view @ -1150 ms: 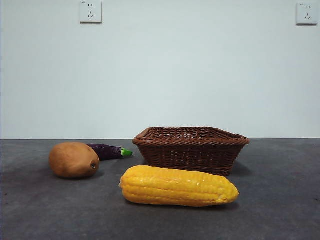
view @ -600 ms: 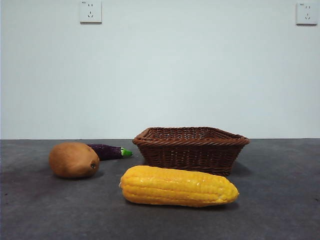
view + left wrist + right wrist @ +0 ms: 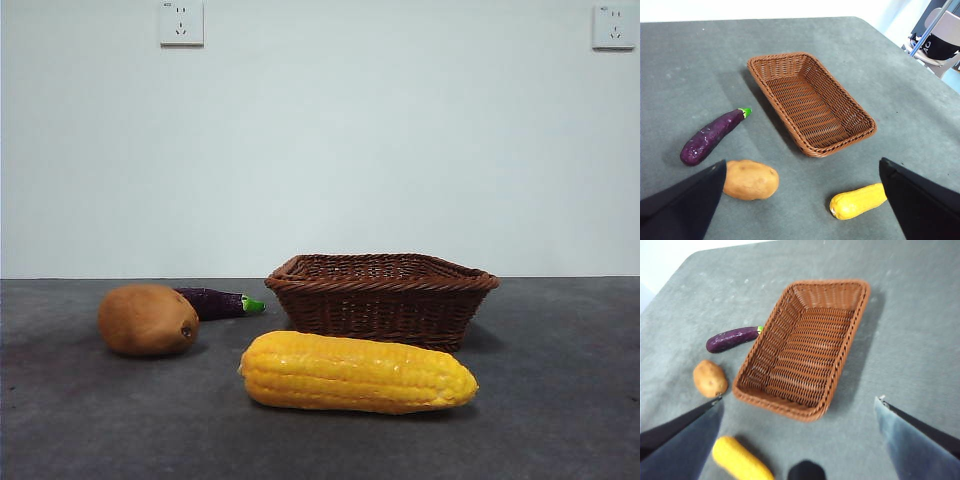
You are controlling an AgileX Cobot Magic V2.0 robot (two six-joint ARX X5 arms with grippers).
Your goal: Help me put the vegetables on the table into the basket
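Three vegetables lie loose on the worktop (image 3: 560,400), none of them in the basket (image 3: 381,297). Corn cob (image 3: 357,372) lies on its side nearest the front camera, just in front of the basket and apart from it. Potato (image 3: 148,319) sits off to one side of the basket's long edge, with the eggplant (image 3: 213,303) behind it, green stem end pointing toward the basket (the potato hides part of the eggplant in the front view).

Basket stands upright, flared woven sides, braided rim; its inside is bare weave in both wrist views.

Left gripper (image 3: 800,200) hangs high above the worktop, fingers spread wide apart, gripping nothing. Between them its camera shows the basket (image 3: 810,100), eggplant (image 3: 712,136), potato (image 3: 750,179) and one end of the corn cob (image 3: 857,201), the rest hidden behind a finger.

Right gripper (image 3: 800,440) is likewise raised well clear, fingers wide apart and holding nothing. Its view takes in the basket (image 3: 802,347), eggplant (image 3: 734,339), potato (image 3: 710,378) and corn cob (image 3: 741,458), the latter blurred at the frame's edge. A small dark rounded shape (image 3: 806,471) shows beside the cob; possibly part of the rig, cannot tell.

Neither arm appears in the front view. Two wall sockets (image 3: 181,23) sit high on the pale wall behind.
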